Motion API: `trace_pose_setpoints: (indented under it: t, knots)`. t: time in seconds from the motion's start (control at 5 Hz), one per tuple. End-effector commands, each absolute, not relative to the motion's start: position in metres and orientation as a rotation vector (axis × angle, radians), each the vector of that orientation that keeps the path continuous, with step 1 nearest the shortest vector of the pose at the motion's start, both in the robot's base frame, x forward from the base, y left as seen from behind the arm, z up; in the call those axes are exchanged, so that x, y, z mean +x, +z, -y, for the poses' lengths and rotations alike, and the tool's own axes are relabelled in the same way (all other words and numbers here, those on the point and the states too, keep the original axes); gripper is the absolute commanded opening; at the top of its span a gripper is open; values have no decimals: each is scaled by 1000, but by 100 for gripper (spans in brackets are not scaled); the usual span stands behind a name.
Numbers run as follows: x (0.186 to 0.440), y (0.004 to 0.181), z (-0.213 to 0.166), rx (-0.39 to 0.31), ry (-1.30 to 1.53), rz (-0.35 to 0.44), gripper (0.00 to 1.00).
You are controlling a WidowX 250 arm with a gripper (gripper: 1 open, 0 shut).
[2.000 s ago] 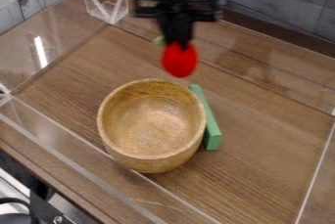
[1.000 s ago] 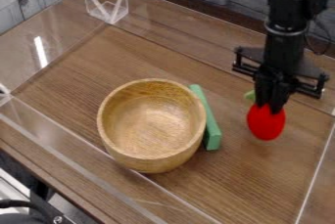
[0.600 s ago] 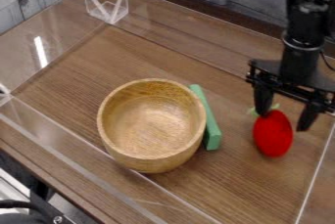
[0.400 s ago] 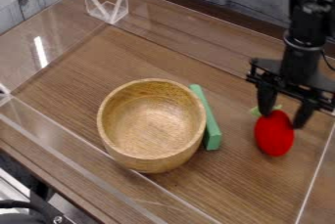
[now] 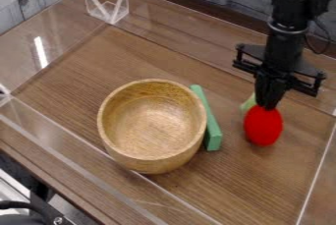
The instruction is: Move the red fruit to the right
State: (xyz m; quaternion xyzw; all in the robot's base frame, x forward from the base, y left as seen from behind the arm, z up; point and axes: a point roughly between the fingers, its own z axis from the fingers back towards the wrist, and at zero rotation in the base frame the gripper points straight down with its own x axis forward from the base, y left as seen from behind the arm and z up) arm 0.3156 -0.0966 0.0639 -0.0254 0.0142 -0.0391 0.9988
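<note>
Red fruit (image 5: 264, 127) sits at right of frame on the wooden table (image 5: 144, 47); gripper (image 5: 272, 101), fully closed, grips its top, beside bowl (image 5: 153, 124).

This looks like a robotics lab or test bench rather than a home. A wood-grain table (image 5: 118, 57) is fenced by low clear acrylic walls (image 5: 79, 175), forming a bounded work pen, and 1 black robot arm (image 5: 292, 18) stands over it. The few things on it are props: a wooden bowl (image 5: 152, 126), a flat green block (image 5: 206, 117) and a toy red fruit (image 5: 264, 127). Grey planks show behind.
</note>
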Motion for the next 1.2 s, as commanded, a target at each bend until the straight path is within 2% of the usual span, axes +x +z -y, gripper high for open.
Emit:
trace_pose_setpoints:
  t: [0.0,0.2,0.6,0.8,1.0]
  knots:
    - [327,92,108,-61,-126,38,100]
    - [322,97,115,-59,-123,36,100]
    - [311,123,100,-84,-12,136,100]
    - [315,148,72,-95,56,200,100]
    - [323,151,29,-82,134,244,100]
